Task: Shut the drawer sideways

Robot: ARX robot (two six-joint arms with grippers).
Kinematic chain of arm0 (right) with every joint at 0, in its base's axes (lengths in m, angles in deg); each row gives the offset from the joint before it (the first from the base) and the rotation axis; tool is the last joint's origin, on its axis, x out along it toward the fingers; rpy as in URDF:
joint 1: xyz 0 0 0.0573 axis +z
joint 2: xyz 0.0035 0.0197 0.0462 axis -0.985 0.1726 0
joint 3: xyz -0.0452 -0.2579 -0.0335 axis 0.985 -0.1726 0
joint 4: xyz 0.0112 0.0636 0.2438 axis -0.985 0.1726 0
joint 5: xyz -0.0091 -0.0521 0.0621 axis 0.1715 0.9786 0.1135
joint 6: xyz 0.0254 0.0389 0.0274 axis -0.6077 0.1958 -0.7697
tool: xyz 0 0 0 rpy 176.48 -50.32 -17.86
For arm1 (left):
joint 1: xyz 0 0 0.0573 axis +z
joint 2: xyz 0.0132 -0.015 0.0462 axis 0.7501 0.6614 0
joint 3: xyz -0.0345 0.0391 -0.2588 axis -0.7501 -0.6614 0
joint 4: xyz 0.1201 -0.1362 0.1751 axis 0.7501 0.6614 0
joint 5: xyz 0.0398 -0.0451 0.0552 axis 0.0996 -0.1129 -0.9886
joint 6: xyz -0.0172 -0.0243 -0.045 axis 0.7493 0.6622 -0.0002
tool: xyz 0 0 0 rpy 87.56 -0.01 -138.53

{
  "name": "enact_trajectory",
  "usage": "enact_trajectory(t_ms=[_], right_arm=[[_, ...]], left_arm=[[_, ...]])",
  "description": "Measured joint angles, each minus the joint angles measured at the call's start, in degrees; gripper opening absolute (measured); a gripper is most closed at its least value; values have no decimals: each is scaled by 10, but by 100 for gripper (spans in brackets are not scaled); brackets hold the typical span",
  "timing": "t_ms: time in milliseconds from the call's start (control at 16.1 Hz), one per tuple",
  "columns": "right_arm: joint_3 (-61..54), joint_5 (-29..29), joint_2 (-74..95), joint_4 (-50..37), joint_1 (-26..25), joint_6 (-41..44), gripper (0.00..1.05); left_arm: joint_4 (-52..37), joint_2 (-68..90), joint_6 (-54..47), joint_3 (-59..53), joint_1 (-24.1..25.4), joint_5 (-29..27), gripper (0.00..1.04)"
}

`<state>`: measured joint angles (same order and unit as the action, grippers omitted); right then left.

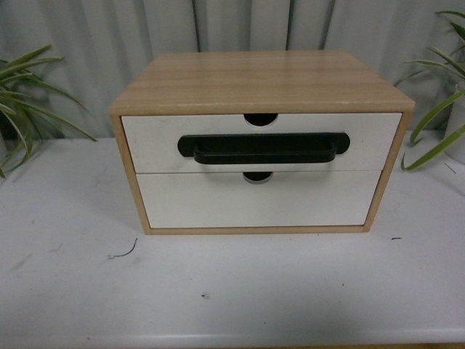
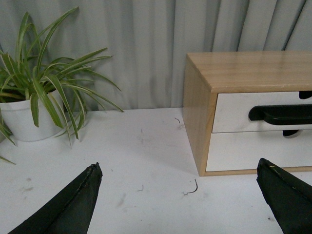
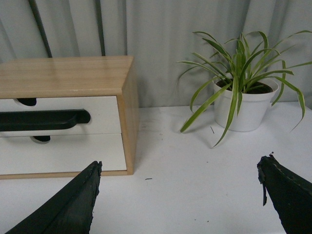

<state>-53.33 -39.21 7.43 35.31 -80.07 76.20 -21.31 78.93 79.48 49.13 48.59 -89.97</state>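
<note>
A light wood cabinet stands on the white table. Its upper drawer has a white front, a long black bar handle and a semicircular notch in its top edge; its front sits flush with the cabinet frame. It also shows in the left wrist view and the right wrist view. Neither arm shows in the front view. My left gripper is open over bare table, left of the cabinet. My right gripper is open over bare table, right of the cabinet.
Below it is a white drawer without a handle. A potted plant in a white pot stands left of the cabinet and another one right of it. A grey curtain hangs behind. A small wire scrap lies on the table.
</note>
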Motion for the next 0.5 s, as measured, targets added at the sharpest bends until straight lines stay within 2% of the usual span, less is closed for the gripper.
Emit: enact_trajectory(t_ms=[497], right_arm=[[0,0,0,0,0,0,98]], left_arm=[[0,0,0,0,0,0,98]])
